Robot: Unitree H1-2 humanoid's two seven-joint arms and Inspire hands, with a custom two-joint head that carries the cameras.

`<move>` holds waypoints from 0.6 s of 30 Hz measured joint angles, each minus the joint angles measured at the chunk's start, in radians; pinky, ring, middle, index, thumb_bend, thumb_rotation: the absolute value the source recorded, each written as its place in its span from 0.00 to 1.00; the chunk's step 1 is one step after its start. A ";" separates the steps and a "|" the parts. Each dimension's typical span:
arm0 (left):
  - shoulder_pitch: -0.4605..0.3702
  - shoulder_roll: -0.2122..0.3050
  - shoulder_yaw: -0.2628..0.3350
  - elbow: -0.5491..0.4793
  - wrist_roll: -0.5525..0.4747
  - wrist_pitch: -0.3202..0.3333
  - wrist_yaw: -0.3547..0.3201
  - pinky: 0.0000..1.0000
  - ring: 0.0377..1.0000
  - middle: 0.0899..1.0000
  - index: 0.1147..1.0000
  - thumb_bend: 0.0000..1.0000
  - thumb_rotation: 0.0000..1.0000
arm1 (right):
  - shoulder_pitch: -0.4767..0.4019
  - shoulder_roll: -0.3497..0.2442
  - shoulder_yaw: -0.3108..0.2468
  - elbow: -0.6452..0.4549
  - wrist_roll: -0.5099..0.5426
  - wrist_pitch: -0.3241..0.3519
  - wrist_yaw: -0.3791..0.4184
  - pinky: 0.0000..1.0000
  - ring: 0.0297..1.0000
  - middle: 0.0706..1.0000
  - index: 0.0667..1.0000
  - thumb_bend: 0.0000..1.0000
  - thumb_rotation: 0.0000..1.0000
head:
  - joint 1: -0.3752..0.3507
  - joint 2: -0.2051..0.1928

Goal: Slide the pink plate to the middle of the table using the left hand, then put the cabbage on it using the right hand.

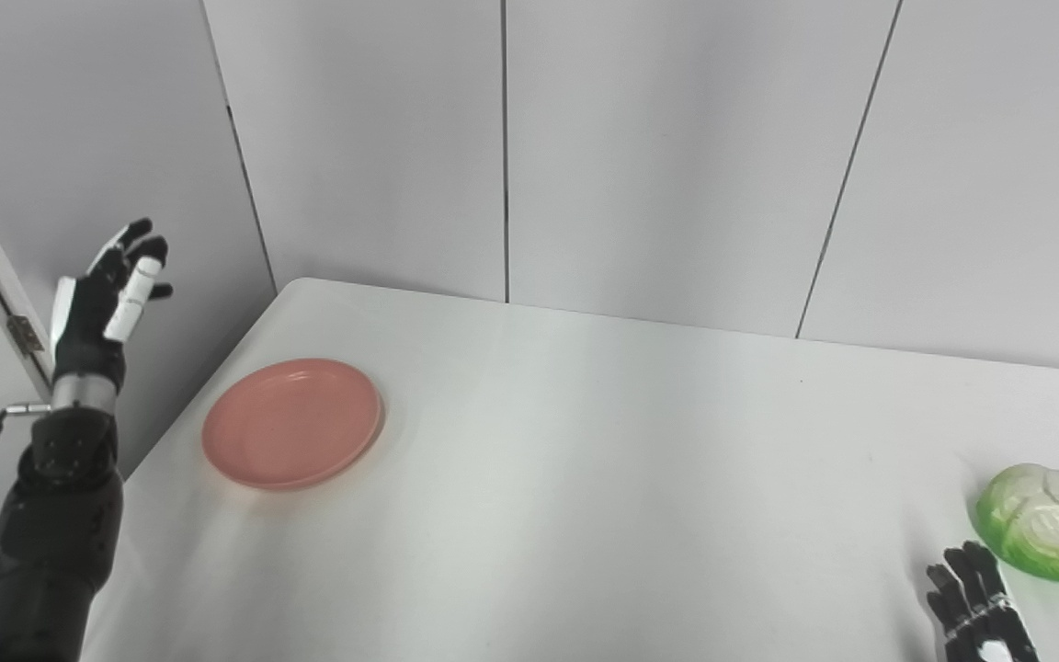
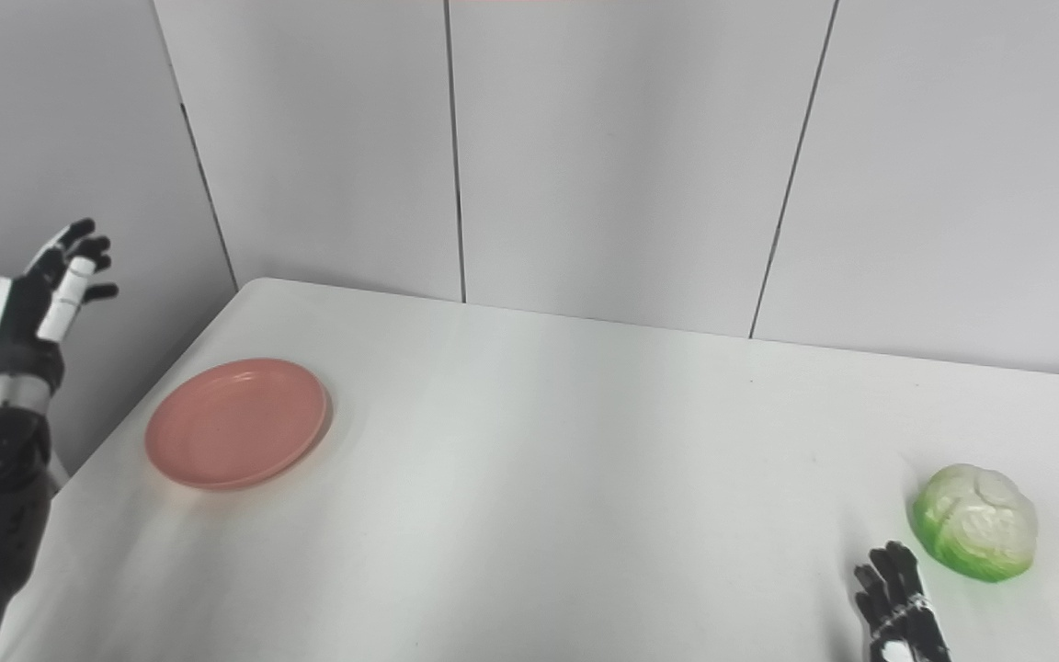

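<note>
The pink plate (image 1: 292, 422) lies empty on the white table (image 1: 585, 478) near its left edge. My left hand (image 1: 111, 294) is raised in the air beyond the table's left edge, up and to the left of the plate, open and empty. The green and white cabbage (image 1: 1040, 519) sits at the table's right side near the front. My right hand (image 1: 980, 607) rests low at the bottom edge, just left of and in front of the cabbage, not touching it, fingers extended and empty.
Grey wall panels (image 1: 677, 156) stand close behind the table. A door frame with a hinge (image 1: 24, 333) is at the far left, behind my left hand.
</note>
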 measured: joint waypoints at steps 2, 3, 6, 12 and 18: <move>0.021 -0.017 0.000 0.007 -0.009 0.000 -0.004 0.69 0.80 0.80 0.82 0.83 0.79 | 0.003 -0.002 -0.002 -0.004 0.002 0.008 -0.001 1.00 0.97 0.97 0.97 0.70 0.78 | 0.000 0.000; 0.029 -0.025 0.001 0.007 -0.017 0.001 -0.004 0.69 0.79 0.79 0.81 0.83 0.79 | 0.004 -0.004 -0.003 -0.006 0.002 0.012 -0.002 1.00 0.97 0.97 0.97 0.70 0.78 | -0.003 0.006; 0.033 -0.045 0.005 0.021 -0.042 0.013 -0.007 0.69 0.78 0.79 0.81 0.84 0.77 | 0.010 -0.006 -0.005 -0.012 0.002 0.019 -0.006 1.00 0.97 0.97 0.97 0.70 0.78 | -0.006 0.011; 0.047 -0.046 -0.015 0.026 -0.035 0.031 -0.006 0.69 0.81 0.80 0.83 0.76 0.80 | 0.010 -0.003 -0.001 -0.027 -0.001 0.039 -0.015 1.00 0.96 0.97 0.96 0.72 0.77 | -0.023 0.023; 0.090 -0.097 -0.033 0.034 -0.020 0.030 -0.003 0.66 0.79 0.79 0.84 0.79 0.79 | 0.023 -0.001 0.001 -0.049 -0.016 0.051 -0.029 0.99 0.96 0.96 0.96 0.72 0.77 | -0.032 0.032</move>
